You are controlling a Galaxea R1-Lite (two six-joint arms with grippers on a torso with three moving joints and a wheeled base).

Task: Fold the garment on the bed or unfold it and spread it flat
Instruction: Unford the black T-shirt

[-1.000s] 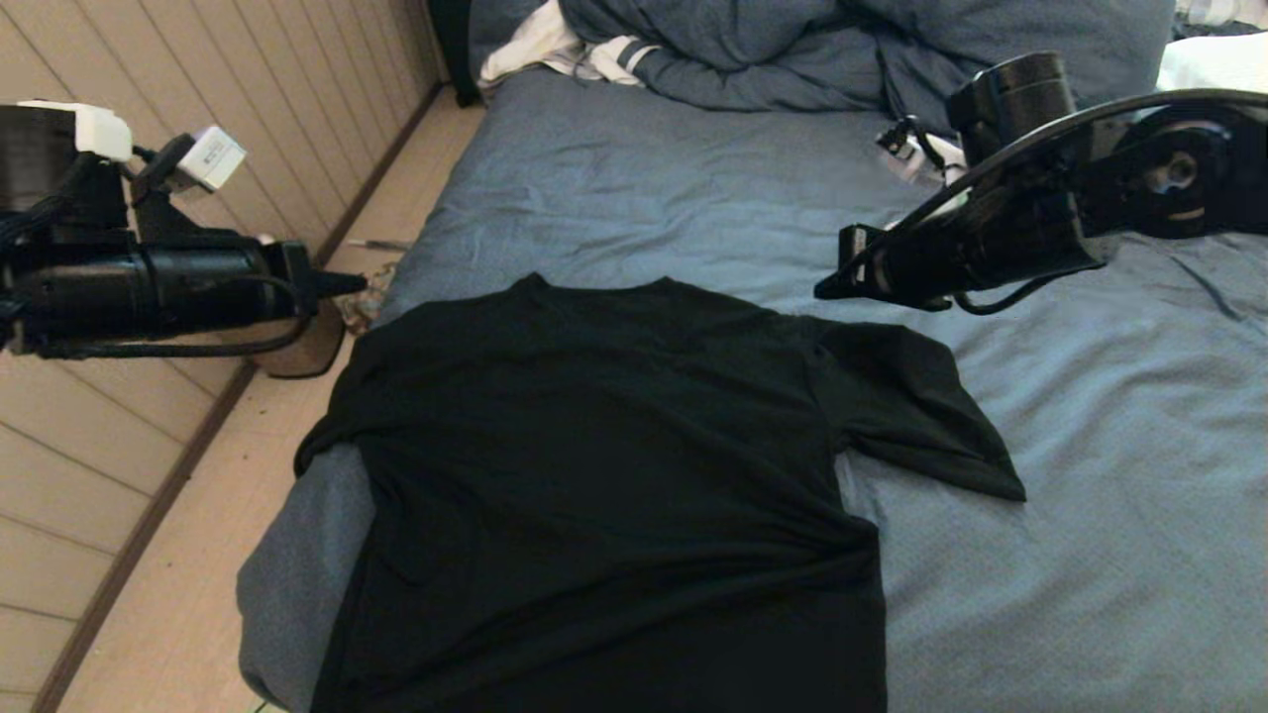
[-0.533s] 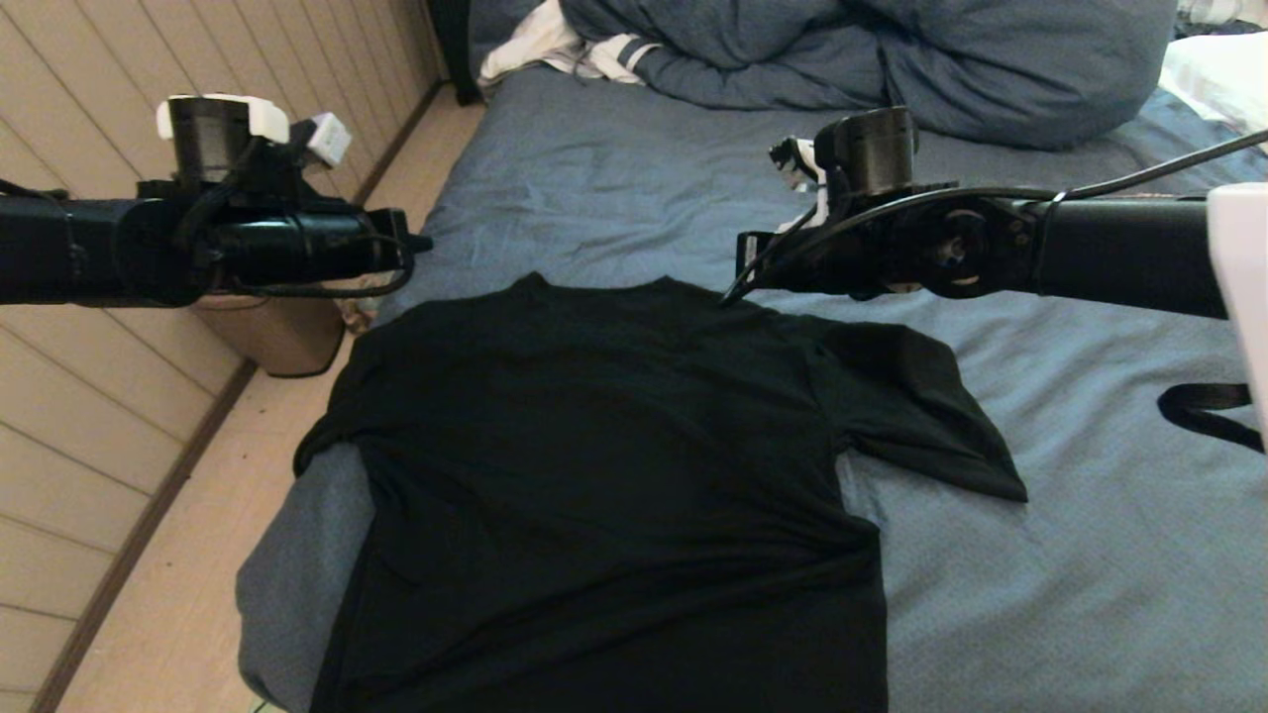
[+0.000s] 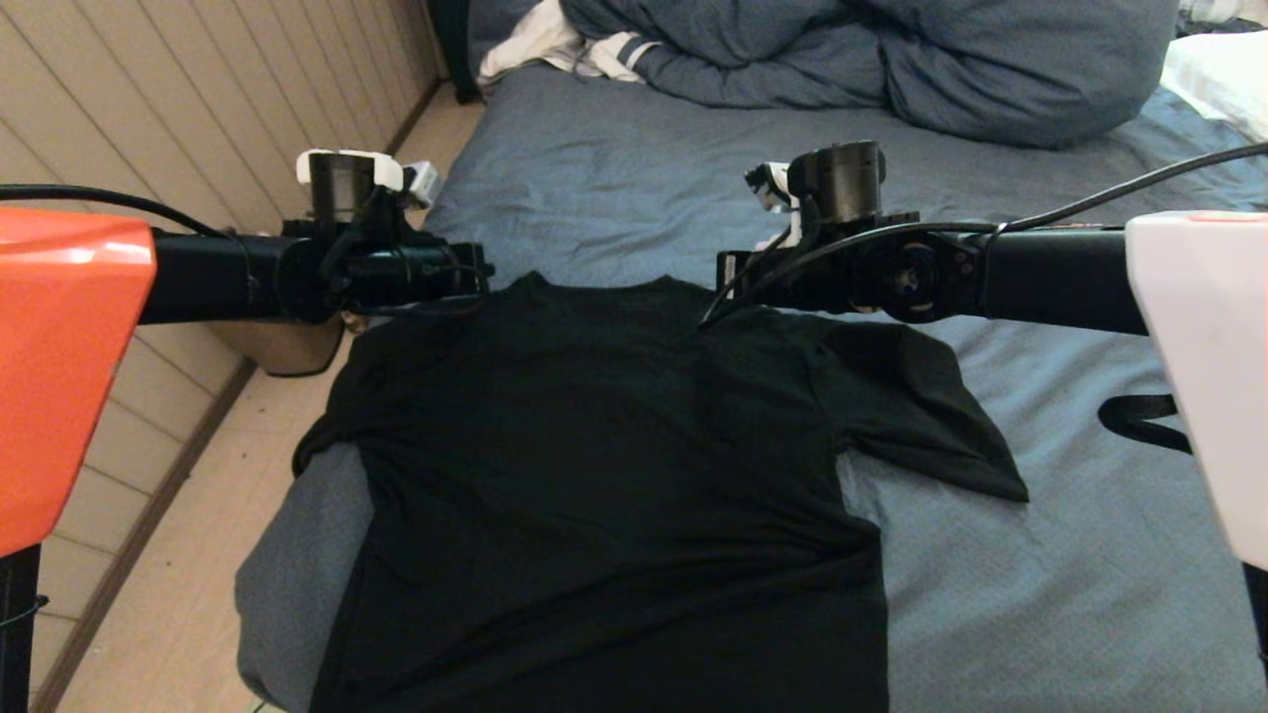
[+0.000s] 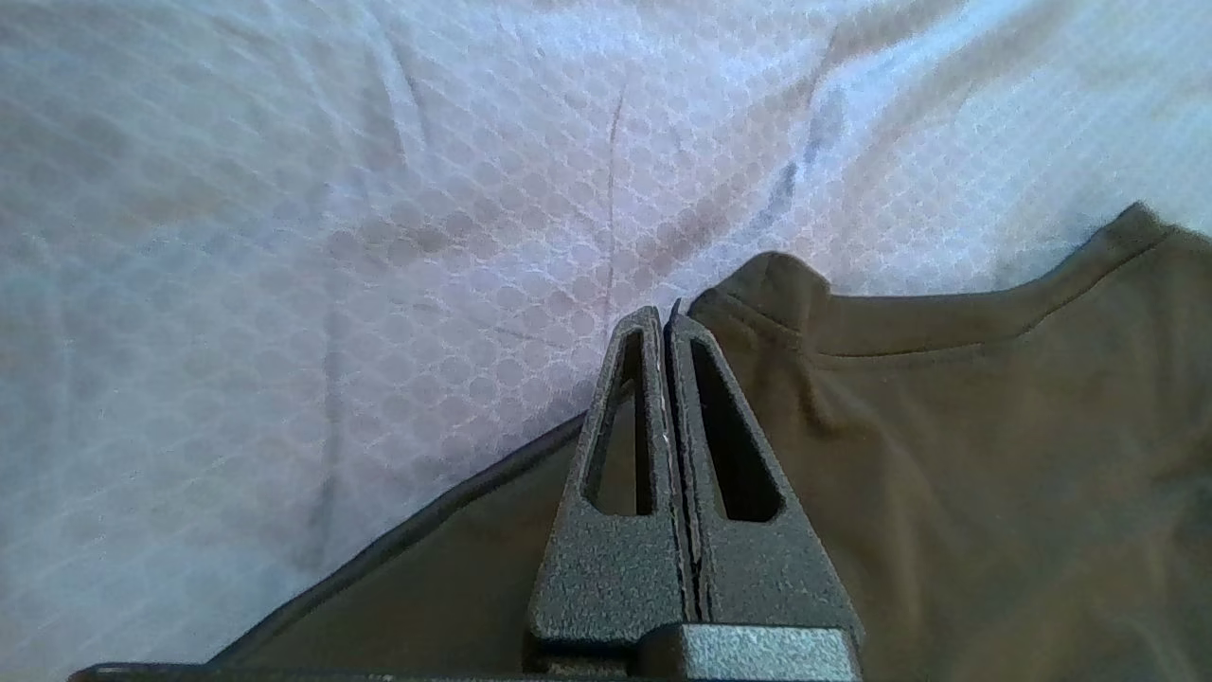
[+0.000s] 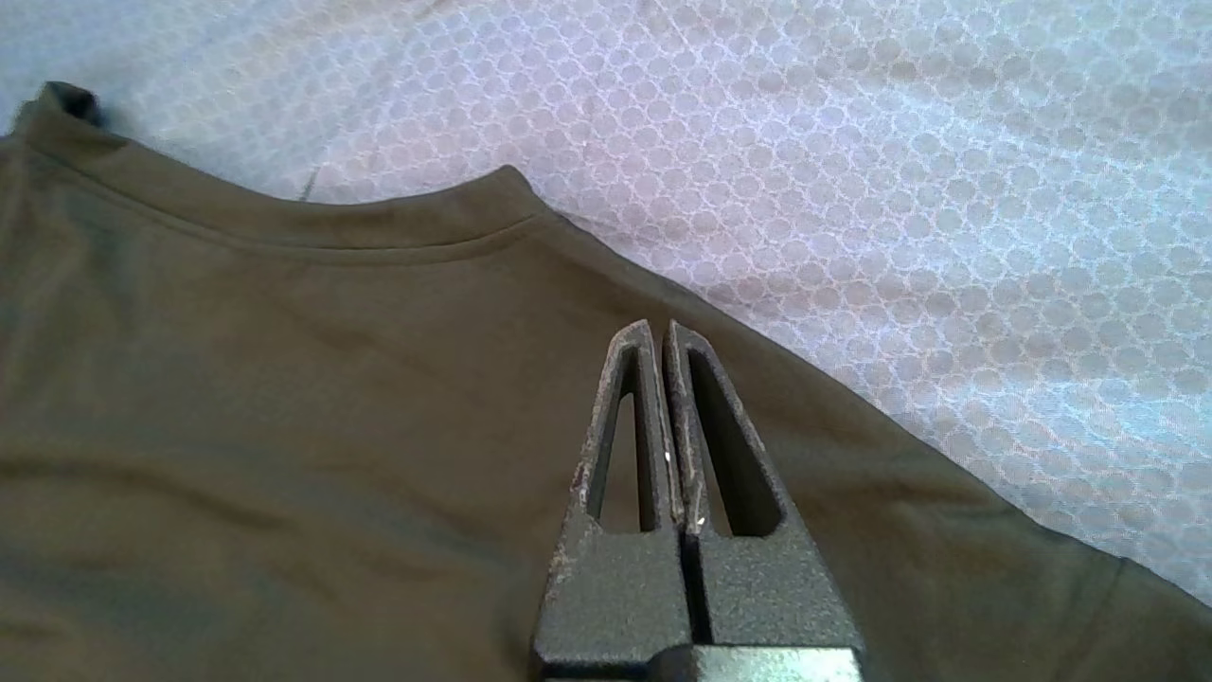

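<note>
The garment (image 3: pixel 614 475) lies spread flat on the bed (image 3: pixel 1040 555), plain black side up, collar (image 3: pixel 594 287) towards the far end. Its right sleeve (image 3: pixel 921 416) is spread out on the sheet; its left sleeve hangs over the bed's left edge. My left gripper (image 3: pixel 483 275) hovers at the shirt's left shoulder; in the left wrist view it (image 4: pixel 663 317) is shut and empty, tips beside the collar's end (image 4: pixel 776 284). My right gripper (image 3: pixel 721 285) hovers over the right shoulder; the right wrist view shows it (image 5: pixel 656 330) shut and empty above black cloth (image 5: pixel 284 426).
A bulky blue duvet (image 3: pixel 892 59) and white striped clothing (image 3: pixel 555 45) lie at the far end of the bed. A white pillow (image 3: pixel 1218 69) sits at the far right. The bed's left edge drops to the floor (image 3: pixel 178 594) beside a panelled wall (image 3: pixel 149 89).
Both arms have swung inward over the bed. The left gripper came from over the floor to the shirt's left shoulder; the right came from the far right to the right shoulder. The shirt has not moved.
</note>
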